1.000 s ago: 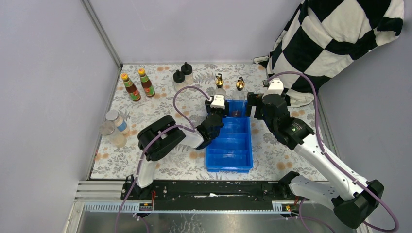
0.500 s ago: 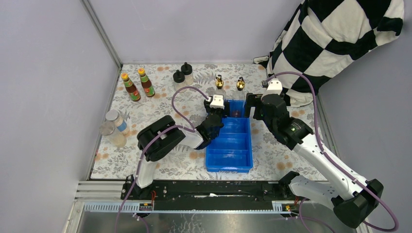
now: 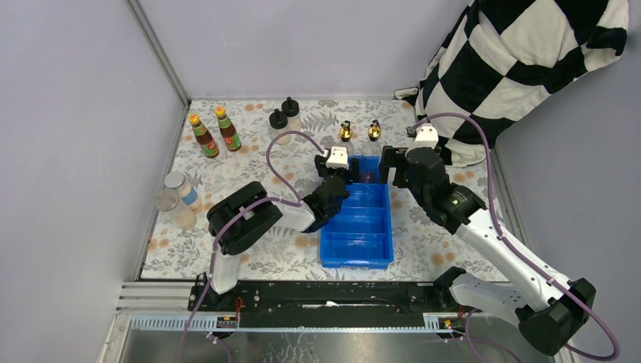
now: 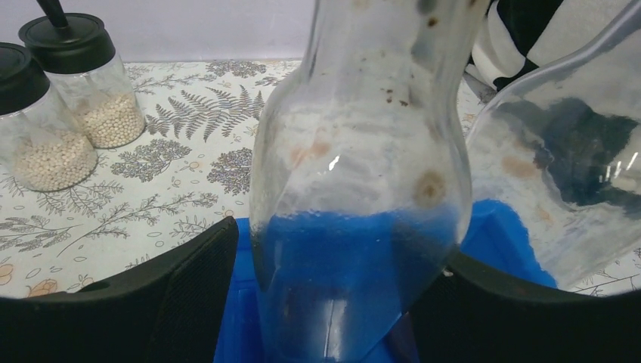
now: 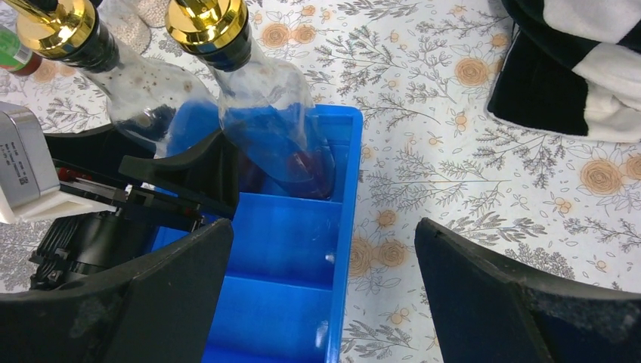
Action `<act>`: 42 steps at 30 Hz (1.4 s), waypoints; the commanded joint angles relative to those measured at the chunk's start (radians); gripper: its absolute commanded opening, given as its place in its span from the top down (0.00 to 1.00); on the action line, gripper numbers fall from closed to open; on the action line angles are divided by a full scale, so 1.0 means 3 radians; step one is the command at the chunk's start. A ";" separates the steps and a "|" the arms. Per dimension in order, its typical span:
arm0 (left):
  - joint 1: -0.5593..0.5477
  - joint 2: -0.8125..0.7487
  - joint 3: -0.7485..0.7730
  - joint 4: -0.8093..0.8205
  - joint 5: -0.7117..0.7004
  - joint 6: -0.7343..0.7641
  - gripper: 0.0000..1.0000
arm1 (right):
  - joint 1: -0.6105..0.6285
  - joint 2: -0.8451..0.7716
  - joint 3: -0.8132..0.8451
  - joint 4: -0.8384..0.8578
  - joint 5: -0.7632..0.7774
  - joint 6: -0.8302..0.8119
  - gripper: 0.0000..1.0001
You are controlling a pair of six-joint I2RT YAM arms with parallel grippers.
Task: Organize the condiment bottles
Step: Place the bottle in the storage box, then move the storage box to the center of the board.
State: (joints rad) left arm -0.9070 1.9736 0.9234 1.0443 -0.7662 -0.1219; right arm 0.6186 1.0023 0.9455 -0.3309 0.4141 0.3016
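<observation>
Left claw [image 4: 336, 295]: jaws parted and released around the first gold-spouted bottle [image 4: 363, 189]. One finger [image 4: 189, 295] stands clear of the glass with a strip of blue showing between; whether the other pad touches cannot be told. Right claw [image 5: 321, 234]: jaws spread wide, holding nothing, hovering above the blue tray [image 5: 344, 227]. Surface is a floral-print tablecloth [image 3: 249, 166], with plain pale grey walls on two sides and a black-and-white checkered cloth [image 3: 529, 60] beyond the right claw. The bottle between the left claw's fingers has its base in the tray's end compartment. The second gold-spouted bottle [image 4: 559, 181] stands just beside it, outside the left claw's jaws and ahead of the right claw. Two black-capped bottles [image 4: 83, 83] of pale beads sit ahead and left of the left claw, well apart from it. Two orange-capped sauce bottles [image 3: 202, 136] are further left, and two silver-lidded jars [image 3: 180, 187] lie far left and behind its fingertips.
</observation>
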 commanded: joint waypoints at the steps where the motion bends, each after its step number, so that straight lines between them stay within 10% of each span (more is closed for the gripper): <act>1: -0.0053 -0.0150 -0.0059 -0.0129 -0.0212 -0.0064 0.20 | -0.0021 -0.0055 -0.0012 0.0101 -0.0059 0.0043 0.02; 22: -0.0347 -0.1285 0.0059 -0.1485 -0.0415 -0.0075 0.23 | -0.0020 -0.0143 0.0060 -0.0268 -0.0103 0.0223 0.03; 31: -0.0651 -0.2060 -0.0067 -0.3084 -0.0636 -0.1001 0.52 | -0.0021 -0.0185 -0.0298 -0.0320 -0.0153 0.0588 0.17; 42: -0.0813 -0.1790 -0.0274 -0.3841 -0.0544 -0.1866 0.54 | -0.0022 0.0159 -0.0937 0.0084 -0.0369 0.0940 0.24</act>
State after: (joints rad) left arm -1.1343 1.3792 0.8715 -0.0040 -0.9203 -0.5652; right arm 0.6186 1.0237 0.7036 -0.3862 0.3443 0.5262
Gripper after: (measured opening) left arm 0.483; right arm 0.765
